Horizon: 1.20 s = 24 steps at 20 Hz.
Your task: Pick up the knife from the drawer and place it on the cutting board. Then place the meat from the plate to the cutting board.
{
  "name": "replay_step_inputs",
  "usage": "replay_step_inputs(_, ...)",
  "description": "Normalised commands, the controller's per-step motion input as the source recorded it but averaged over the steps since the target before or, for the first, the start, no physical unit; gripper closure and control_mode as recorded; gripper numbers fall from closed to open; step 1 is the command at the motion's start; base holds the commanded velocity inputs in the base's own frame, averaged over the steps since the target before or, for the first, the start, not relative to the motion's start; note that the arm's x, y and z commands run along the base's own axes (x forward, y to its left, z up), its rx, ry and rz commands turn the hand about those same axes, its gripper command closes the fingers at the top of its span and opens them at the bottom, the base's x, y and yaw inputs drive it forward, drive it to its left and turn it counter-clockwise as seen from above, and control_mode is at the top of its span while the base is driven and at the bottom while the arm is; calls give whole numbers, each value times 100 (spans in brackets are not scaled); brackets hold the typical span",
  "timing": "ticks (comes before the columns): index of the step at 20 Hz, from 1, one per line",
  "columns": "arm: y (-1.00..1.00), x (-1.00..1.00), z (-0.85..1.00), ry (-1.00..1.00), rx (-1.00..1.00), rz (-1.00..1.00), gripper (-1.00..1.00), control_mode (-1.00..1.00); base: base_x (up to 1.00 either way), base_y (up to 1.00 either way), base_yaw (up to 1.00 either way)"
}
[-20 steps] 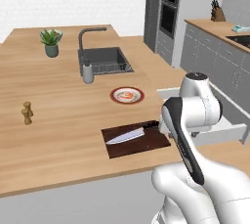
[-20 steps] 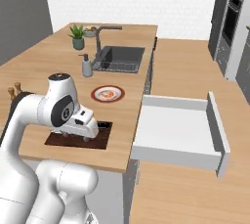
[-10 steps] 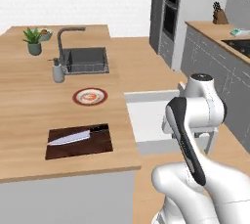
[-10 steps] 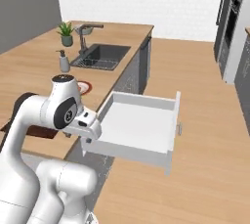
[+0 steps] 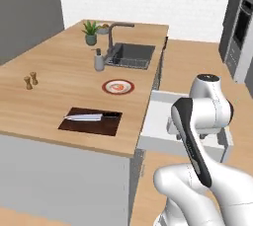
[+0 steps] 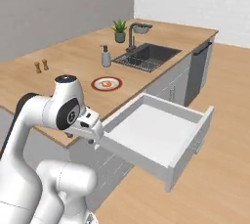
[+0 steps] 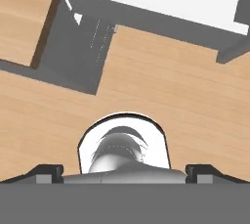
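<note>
Item: we log the slim silver-bladed, black-handled knife (image 5: 92, 117) already lying on the dark reddish-brown wooden cutting board (image 5: 91, 122) on the worktop (image 5: 59, 79); fingers (image 7: 49, 170) wide, empty; next, descend squarely over the small orange-red meat (image 5: 118, 87) on the red-rimmed round plate (image 5: 118, 87).

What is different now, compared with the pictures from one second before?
The base has driven on, so the whole view has swung round the counter; the things themselves did not move. The knife lies on the cutting board, the meat on the plate, the drawer open, the tool open.
</note>
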Motion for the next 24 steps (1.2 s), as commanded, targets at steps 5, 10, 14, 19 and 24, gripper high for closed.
replay_step_inputs(5, 0, 0, 0, 0, 0, 0, -100, 100, 32, -34, 70)
replay_step_inputs(10, 0, 0, 0, 0, 0, 0, -100, 100, 18, -43, 64)
replay_step_inputs(14, 0, 0, 0, 0, 0, 0, -100, 100, 10, -34, 60)
replay_step_inputs(19, 0, 0, 0, 0, 0, 0, -100, 100, -4, -37, 52)
replay_step_inputs(24, 0, 0, 0, 0, 0, 0, -100, 100, -3, -49, 42)
